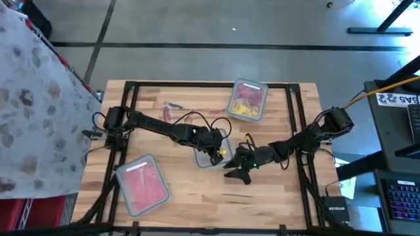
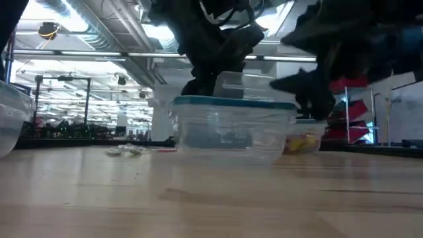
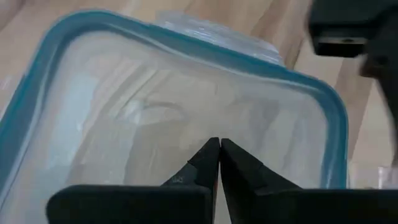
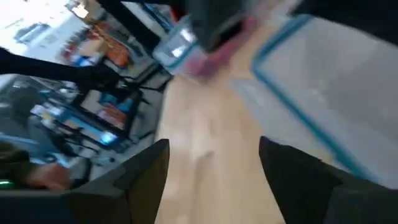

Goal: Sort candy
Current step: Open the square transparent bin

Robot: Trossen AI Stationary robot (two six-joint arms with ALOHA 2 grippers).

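Both arms meet over the middle of the wooden desk [image 1: 262,190]. The left gripper [image 1: 216,149] hangs above a clear container with a teal rim [image 1: 211,154] that stands near the desk's centre; the left wrist view shows its jaws pressed together, tips touching, right over this container's [image 3: 155,118] clear lid, which looks bare under them. By the left gripper a small yellow spot shows; it is not held in the jaws, but whether it sits inside the container or belongs to the gripper itself I cannot tell.

The right gripper [image 1: 237,172] hovers just beside that container, on the side toward the desk's right edge and a little nearer the front edge. Its jaws are spread wide with nothing between them, as the right wrist view shows its fingers [image 4: 146,180] apart over bare wood, the teal-rimmed container [image 4: 323,74] close by.

A container of yellow and pink candy [image 1: 247,100] stands at the back edge, right of centre. Another container, filled with red-pink candy [image 1: 142,183], lies near the front left corner. A few loose candies [image 1: 172,108] rest on the desk toward the back edge, left of centre; the low view shows them [image 2: 125,151] as small shiny wrappers lying flat on the wood.
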